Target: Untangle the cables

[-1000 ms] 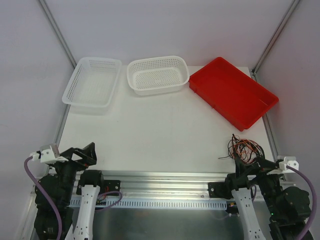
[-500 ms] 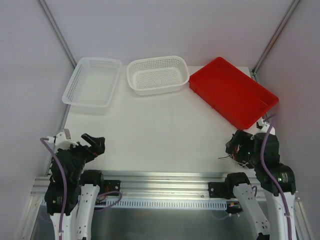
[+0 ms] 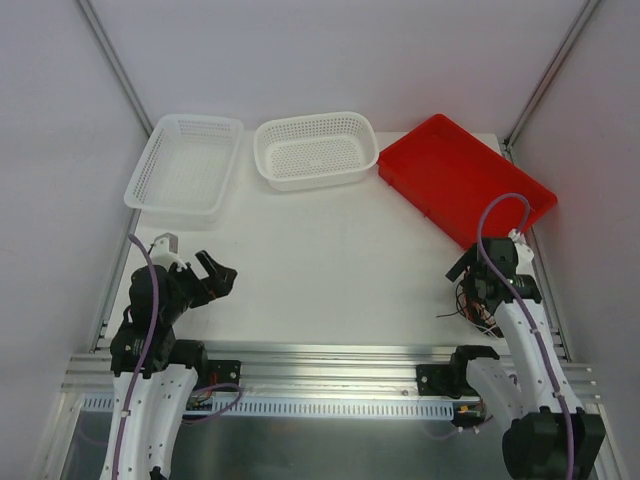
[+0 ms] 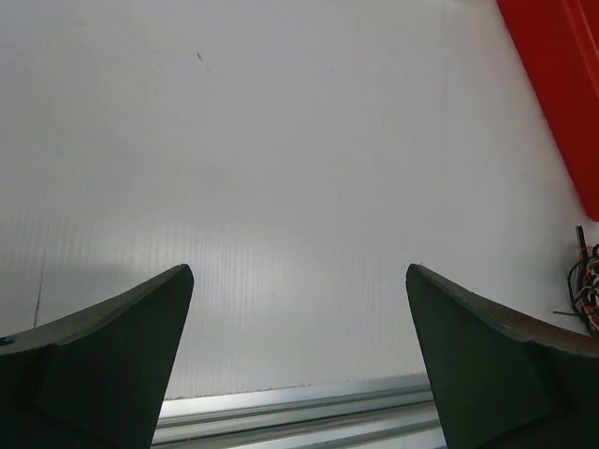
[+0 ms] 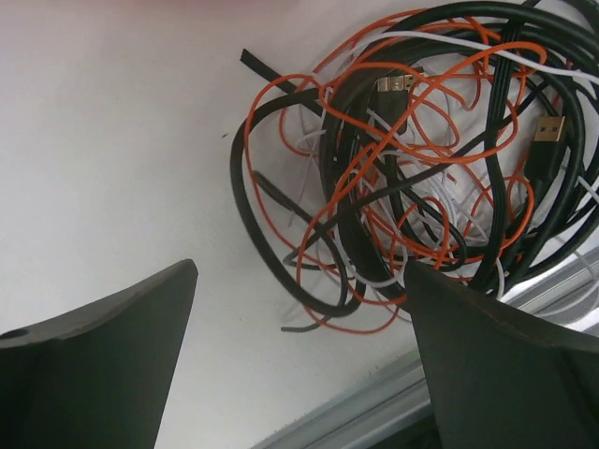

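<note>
Currently right gripper, jaws spread, hangs over the tangled cables at the table's four o'clock; left gripper, likewise spread, hovers at eight o'clock.

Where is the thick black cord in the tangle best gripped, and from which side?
Grip the thick black cord at its outer loop, on the tangle's left in the right wrist view, coming from above. There it bulges out of the dense knot of orange and white wires, with white table showing beside it.
</note>
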Controlling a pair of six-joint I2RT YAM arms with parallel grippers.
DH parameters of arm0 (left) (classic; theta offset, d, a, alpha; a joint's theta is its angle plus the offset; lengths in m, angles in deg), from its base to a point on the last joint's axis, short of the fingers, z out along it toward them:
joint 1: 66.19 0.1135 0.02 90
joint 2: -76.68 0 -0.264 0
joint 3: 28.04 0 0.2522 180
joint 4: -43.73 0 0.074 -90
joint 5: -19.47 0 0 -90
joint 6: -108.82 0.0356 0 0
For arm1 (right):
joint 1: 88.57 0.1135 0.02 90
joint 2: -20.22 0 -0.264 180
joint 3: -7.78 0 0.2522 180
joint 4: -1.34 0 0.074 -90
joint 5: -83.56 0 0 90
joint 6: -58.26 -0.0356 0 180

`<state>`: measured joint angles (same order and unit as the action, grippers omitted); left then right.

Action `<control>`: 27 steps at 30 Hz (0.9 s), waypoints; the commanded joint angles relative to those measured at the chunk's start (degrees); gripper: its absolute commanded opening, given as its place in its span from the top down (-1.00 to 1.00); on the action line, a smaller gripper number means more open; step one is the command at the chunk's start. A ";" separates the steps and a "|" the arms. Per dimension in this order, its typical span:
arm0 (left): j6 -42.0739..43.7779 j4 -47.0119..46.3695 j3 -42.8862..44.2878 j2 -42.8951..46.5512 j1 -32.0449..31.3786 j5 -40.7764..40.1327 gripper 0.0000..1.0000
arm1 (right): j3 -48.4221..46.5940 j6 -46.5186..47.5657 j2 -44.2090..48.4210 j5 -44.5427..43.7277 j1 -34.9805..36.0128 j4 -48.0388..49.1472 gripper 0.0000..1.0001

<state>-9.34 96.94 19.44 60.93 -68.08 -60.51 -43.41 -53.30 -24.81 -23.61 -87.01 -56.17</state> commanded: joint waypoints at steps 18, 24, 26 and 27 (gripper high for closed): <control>4.78 -11.14 -2.78 -1.21 -0.22 11.07 -0.98 | 2.98 8.98 -4.10 16.08 6.86 10.44 0.88; 4.96 -11.40 -2.86 -2.80 -0.22 13.00 -0.98 | -6.24 12.24 -3.47 18.94 28.44 10.26 0.99; 4.87 -11.58 -2.95 -3.23 -0.22 13.36 -0.98 | -10.01 13.82 -7.58 17.61 34.35 10.00 0.99; 4.78 -11.67 -2.95 -3.32 -0.22 13.88 -0.98 | -13.60 16.09 -9.35 14.91 40.39 9.91 0.99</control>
<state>-5.58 88.08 16.73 58.37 -68.08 -49.47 -48.37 -42.74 -30.25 -7.59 -56.43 -47.58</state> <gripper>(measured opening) 0.992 0.132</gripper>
